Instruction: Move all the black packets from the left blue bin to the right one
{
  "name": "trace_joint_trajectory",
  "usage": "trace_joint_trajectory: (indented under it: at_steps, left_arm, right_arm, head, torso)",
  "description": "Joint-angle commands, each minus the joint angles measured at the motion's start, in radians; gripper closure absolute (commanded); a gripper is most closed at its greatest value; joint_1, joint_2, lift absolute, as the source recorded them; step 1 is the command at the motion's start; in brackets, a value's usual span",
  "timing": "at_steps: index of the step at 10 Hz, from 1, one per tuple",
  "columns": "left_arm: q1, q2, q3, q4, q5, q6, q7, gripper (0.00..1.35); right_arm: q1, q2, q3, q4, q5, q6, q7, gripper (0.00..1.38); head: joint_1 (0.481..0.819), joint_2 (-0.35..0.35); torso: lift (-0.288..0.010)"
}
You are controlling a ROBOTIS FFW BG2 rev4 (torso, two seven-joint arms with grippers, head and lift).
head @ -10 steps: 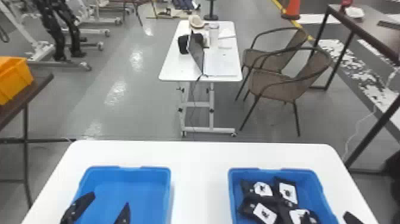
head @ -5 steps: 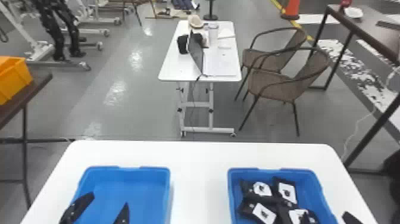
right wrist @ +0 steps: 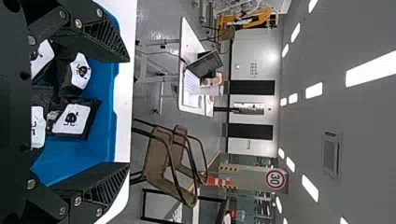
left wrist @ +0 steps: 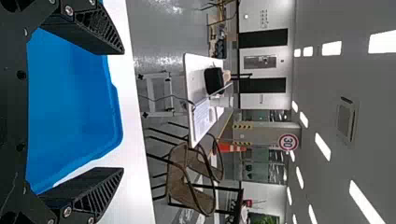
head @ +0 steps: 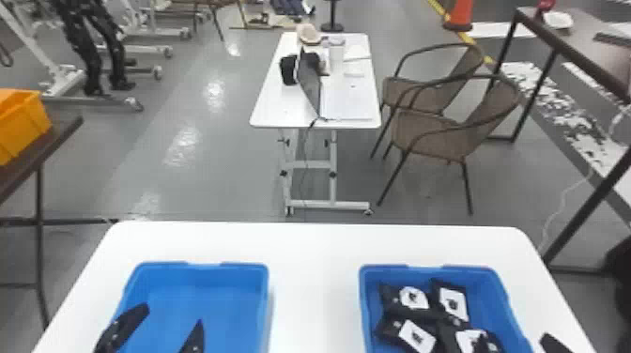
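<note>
Packets in right bin

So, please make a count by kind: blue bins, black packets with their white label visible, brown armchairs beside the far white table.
Blue bins: 2
Black packets with white label visible: 4
Brown armchairs: 2
Total: 8

Left gripper and right gripper: both black — wedge-shaped fingers with slatted sides, silver screws near their bases, round holes in the black housing.
</note>
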Motion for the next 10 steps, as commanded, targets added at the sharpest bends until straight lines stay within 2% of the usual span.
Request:
trace_joint_trajectory:
  at_steps: [1, 10]
  left_arm:
    - [0.000, -0.004, 0.000, 0.000, 0.000, 0.002, 0.001, 0.14]
    - [-0.005, -0.004, -0.010, 0.003, 0.006, 0.014, -0.001, 0.14]
  right_arm:
    - [-0.001, 0.001, 0.000, 0.000, 0.000, 0.000, 0.000, 0.24]
    - [-0.004, 0.001, 0.000, 0.003, -0.002, 0.004, 0.000, 0.24]
  head:
    - [0.695, 0.017]
    - [0.695, 0.011]
  torso:
    - [0.000]
    - [0.000]
